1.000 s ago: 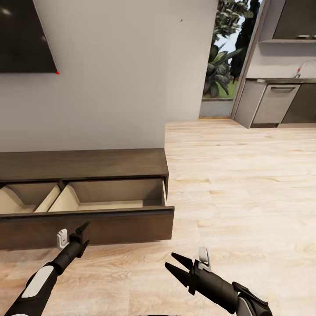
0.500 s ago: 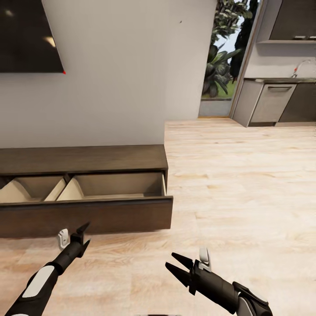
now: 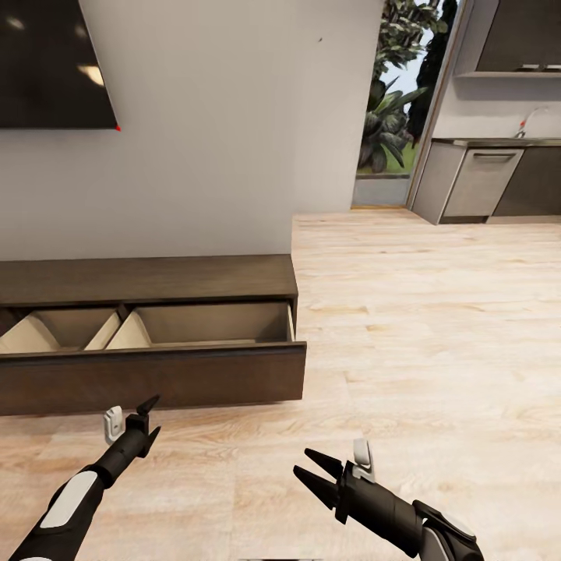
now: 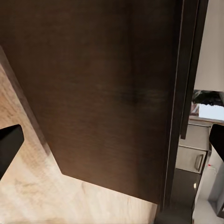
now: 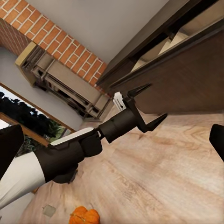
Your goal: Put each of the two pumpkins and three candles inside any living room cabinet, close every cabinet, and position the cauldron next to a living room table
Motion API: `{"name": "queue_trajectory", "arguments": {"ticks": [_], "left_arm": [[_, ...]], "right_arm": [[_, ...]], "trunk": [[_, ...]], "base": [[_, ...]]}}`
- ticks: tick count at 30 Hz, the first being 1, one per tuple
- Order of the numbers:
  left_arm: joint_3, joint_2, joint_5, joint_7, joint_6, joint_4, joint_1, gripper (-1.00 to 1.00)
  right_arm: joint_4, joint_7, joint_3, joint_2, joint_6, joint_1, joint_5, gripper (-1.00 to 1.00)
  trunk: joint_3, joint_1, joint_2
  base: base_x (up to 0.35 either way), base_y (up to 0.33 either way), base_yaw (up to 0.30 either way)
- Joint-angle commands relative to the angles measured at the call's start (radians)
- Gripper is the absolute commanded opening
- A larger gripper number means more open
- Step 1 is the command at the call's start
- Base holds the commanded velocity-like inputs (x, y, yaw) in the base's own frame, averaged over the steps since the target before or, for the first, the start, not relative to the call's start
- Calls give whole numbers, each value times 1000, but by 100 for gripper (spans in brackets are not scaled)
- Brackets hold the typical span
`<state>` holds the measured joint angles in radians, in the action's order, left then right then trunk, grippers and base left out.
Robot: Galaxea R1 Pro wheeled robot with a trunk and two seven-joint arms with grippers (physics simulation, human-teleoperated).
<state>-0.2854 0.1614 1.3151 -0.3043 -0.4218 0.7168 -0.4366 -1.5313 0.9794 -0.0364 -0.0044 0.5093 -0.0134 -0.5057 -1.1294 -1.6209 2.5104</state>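
Floor (image 3: 436,327): pale wood planks, running from the cabinet out toward the kitchen units (image 3: 487,183) and the garden doorway (image 3: 389,117).
Wall (image 3: 218,117): plain white, carrying a dark wall screen (image 3: 47,62) above the cabinet.
Cabinet (image 3: 148,280): standing against the wall; both drawers (image 3: 202,327) pulled out, showing pale insides; nothing visible lying in them. Dark front panel also showing close up in the left wrist view (image 4: 102,93).
Left arm: reaching forward low over the floor, ending just short of the drawer front.
Left gripper (image 3: 142,415): pointing at the cabinet, apart from it; jaws spread wide, grasping nothing. Also showing from the side in the right wrist view (image 5: 147,105), prongs splayed.
Right arm: lying low over bare floor, well right of the cabinet.
Right gripper (image 3: 313,472): angled toward the left; jaws released, carrying nothing.
Brick wall (image 5: 56,46): showing in the right wrist view, with a low shelf unit (image 5: 65,86) in front.
Pumpkin (image 5: 85,216): resting on the floor, behind the left arm, well apart from the cabinet.
Obstruction: nothing standing between either gripper and the drawers.
Change from a second ago: cabinet sitting slightly higher and smaller in the head view, whole scene shifting alike, so camera backing away; both grippers holding the same spots in the picture; drawers staying open.
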Motion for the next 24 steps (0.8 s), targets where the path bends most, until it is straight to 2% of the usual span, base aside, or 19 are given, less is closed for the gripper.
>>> {"name": "queue_trajectory", "arguments": {"ticks": [1, 21, 24], "left_arm": [[-3, 0, 7, 0, -9, 0, -1, 100], [-4, -1, 9, 1, -9, 0, -1, 100], [-2, -1, 9, 1, -10, 0, -1, 100]], "right_arm": [[0, -1, -1, 0, 8, 0, -8, 100], [2, -6, 3, 4, 8, 0, 3, 100], [2, -8, 2, 4, 8, 0, 3, 100]], "trunk": [[-1, 0, 0], [-1, 0, 0], [11, 2, 0]], "base": [[0, 0, 0], [0, 0, 0], [0, 0, 0]]}}
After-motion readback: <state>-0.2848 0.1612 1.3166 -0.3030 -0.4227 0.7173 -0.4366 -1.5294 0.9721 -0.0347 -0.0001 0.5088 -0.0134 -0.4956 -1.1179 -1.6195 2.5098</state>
